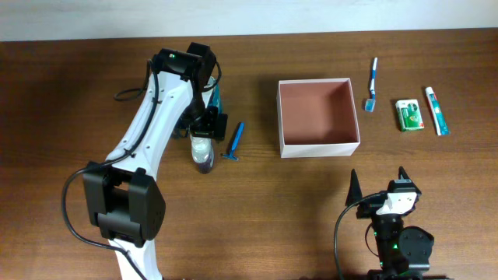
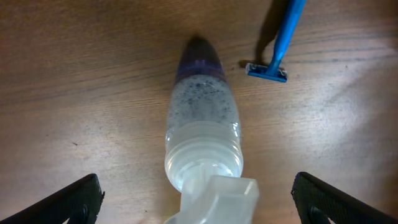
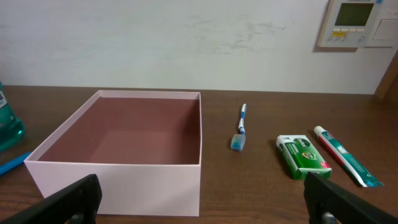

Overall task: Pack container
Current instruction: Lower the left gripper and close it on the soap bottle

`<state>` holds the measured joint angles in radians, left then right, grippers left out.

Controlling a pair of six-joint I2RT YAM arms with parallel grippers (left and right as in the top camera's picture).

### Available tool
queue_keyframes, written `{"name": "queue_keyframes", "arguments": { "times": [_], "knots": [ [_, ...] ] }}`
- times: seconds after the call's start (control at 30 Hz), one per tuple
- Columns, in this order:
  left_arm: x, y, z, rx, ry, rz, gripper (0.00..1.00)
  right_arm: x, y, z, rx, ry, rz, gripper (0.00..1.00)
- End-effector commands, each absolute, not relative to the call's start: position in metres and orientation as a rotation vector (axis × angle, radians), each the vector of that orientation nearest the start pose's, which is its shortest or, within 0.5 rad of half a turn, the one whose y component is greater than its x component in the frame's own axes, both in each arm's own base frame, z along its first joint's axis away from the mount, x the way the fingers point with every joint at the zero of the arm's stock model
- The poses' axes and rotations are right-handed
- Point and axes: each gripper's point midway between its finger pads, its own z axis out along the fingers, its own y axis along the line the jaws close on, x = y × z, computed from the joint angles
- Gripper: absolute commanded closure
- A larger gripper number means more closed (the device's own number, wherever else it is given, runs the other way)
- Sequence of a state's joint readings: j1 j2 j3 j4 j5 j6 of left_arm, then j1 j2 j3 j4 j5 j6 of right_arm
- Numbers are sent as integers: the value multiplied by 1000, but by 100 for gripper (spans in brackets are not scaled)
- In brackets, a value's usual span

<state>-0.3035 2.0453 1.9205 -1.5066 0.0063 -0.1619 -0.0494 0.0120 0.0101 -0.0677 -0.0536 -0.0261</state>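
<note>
The container (image 1: 318, 143), a square white-walled box with a reddish-brown inside, stands at centre right and looks empty; it also shows in the right wrist view (image 3: 118, 182). A clear bottle with a purple end (image 1: 202, 155) stands on the table under my left gripper (image 1: 204, 124). In the left wrist view the bottle (image 2: 202, 118) stands between the open fingers (image 2: 198, 202), untouched. A blue razor (image 1: 233, 143) lies just right of it (image 2: 277, 53). My right gripper (image 1: 379, 185) is open and empty near the front edge, facing the container.
Right of the container lie a blue toothbrush (image 1: 372, 84), a small green packet (image 1: 409, 114) and a toothpaste tube (image 1: 436, 110); these also show in the right wrist view (image 3: 240, 127) (image 3: 302, 155) (image 3: 344, 155). A teal bottle (image 1: 213, 95) is behind the left gripper.
</note>
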Motion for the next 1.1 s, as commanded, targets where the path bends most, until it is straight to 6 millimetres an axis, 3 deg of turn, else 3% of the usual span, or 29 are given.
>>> {"name": "queue_keyframes", "arguments": {
  "times": [0.0, 0.23, 0.37, 0.5, 1.07],
  "knots": [
    [356, -116, 129, 315, 3204, -24, 1, 246, -1, 158, -26, 1641, -4, 1],
    [358, -116, 129, 314, 3196, -27, 1, 246, -1, 158, -26, 1641, -4, 1],
    [358, -116, 129, 314, 3197, -26, 27, 246, -1, 158, -26, 1641, -4, 1],
    [358, -116, 129, 314, 3198, -26, 41, 246, -1, 158, -26, 1641, -4, 1],
    [355, -115, 130, 314, 3208, -22, 54, 246, -1, 158, -26, 1641, -4, 1]
  ]
}}
